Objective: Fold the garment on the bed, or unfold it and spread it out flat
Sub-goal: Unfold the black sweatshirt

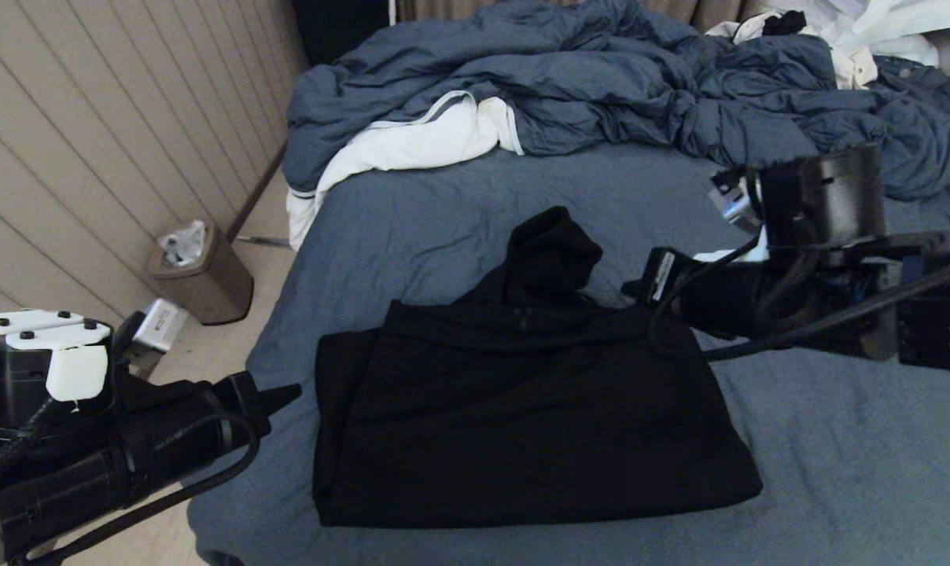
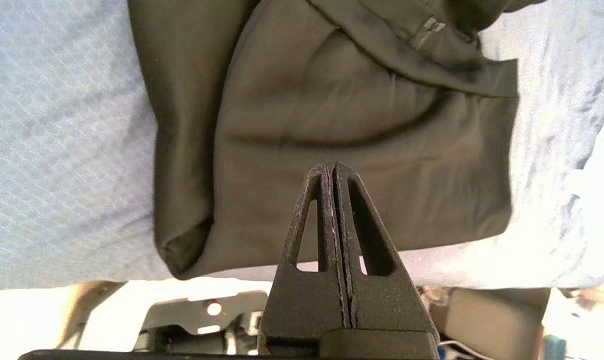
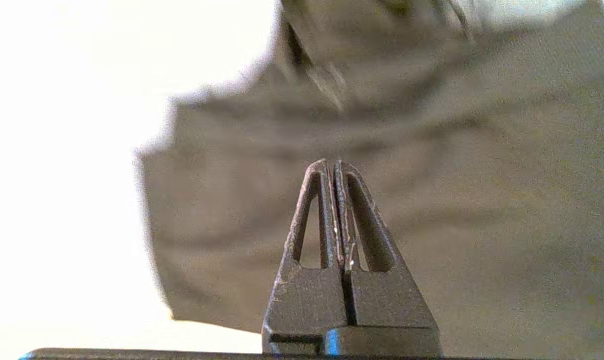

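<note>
The garment (image 1: 522, 409), a black hoodie, lies folded into a rough rectangle on the blue-grey bed (image 1: 837, 456), its hood (image 1: 550, 255) sticking out toward the far side. My left gripper (image 1: 292, 391) hovers off the bed's left edge beside the garment's left side, shut and empty. From the left wrist, the shut tips (image 2: 330, 165) point at the garment (image 2: 362, 115) on the sheet (image 2: 57, 150). My right gripper (image 1: 631, 289) sits at the garment's far right corner, also shut and empty. Its tips (image 3: 331, 162) hang just above the dark cloth (image 3: 482, 210).
A rumpled blue-grey duvet (image 1: 601, 86) with white lining is heaped across the far side of the bed. White clothing (image 1: 876, 31) lies at the far right. A brown bin (image 1: 196, 275) stands on the floor by the panelled wall at left.
</note>
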